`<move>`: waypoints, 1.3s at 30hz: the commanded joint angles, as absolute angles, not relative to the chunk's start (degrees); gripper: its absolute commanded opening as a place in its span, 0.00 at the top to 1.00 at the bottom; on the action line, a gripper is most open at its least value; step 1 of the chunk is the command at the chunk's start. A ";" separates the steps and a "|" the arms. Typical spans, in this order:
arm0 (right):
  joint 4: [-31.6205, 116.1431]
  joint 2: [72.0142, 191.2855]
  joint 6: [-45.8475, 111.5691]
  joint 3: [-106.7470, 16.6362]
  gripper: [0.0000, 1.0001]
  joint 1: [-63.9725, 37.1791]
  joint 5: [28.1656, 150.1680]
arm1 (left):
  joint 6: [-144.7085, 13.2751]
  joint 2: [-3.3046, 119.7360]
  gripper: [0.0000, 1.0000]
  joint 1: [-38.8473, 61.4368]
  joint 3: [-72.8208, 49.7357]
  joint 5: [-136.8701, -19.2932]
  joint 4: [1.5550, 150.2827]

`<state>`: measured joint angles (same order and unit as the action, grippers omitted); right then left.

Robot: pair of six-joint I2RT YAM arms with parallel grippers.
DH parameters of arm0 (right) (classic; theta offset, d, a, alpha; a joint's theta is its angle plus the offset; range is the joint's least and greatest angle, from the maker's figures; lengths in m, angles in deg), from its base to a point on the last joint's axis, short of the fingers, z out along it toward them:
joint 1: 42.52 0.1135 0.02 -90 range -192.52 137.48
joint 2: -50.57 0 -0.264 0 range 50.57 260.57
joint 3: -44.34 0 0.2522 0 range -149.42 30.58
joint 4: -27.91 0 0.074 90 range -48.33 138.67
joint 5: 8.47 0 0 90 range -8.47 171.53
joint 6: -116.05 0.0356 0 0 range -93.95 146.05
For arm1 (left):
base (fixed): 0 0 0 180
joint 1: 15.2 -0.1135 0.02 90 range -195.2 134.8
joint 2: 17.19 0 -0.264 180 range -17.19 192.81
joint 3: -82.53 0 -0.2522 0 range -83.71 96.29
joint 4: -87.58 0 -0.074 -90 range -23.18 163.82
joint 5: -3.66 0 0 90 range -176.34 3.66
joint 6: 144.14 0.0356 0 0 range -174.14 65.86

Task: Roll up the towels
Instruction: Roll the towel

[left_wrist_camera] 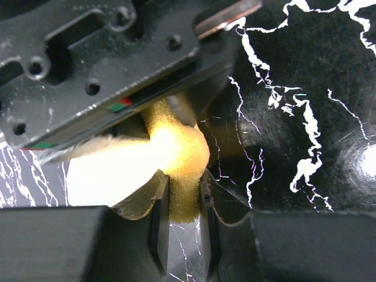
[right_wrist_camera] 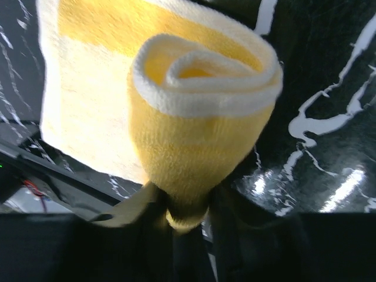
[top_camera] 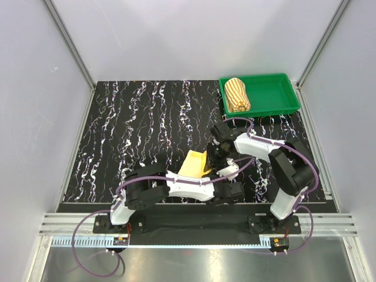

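The yellow towel (top_camera: 194, 164) lies near the mat's front middle, partly rolled. In the right wrist view its rolled end (right_wrist_camera: 194, 117) shows a cream spiral rim, with flat cloth trailing left. My right gripper (top_camera: 212, 154) is partly open around the bottom of the roll (right_wrist_camera: 187, 214). My left gripper (top_camera: 218, 172) is shut on a fold of the same towel (left_wrist_camera: 183, 194), right under the right gripper's black body (left_wrist_camera: 100, 64). The orange-and-cream striped towel (top_camera: 237, 94) lies rolled up in the green tray (top_camera: 276, 100) at the back right.
The black marbled mat (top_camera: 135, 129) covers the table between grey walls. The two arms cross close together at the front middle. A metal rail (top_camera: 188, 223) runs along the near edge.
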<state>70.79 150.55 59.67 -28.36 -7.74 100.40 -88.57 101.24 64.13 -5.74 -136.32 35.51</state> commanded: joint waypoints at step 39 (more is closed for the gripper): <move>31.04 126.41 72.18 -0.63 0.12 -21.17 118.09 | -119.69 72.19 1.00 26.46 -59.71 -59.37 114.31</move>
<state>42.57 124.02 69.27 -2.06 -21.53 115.72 -114.12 70.79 27.71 -57.91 -67.21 102.59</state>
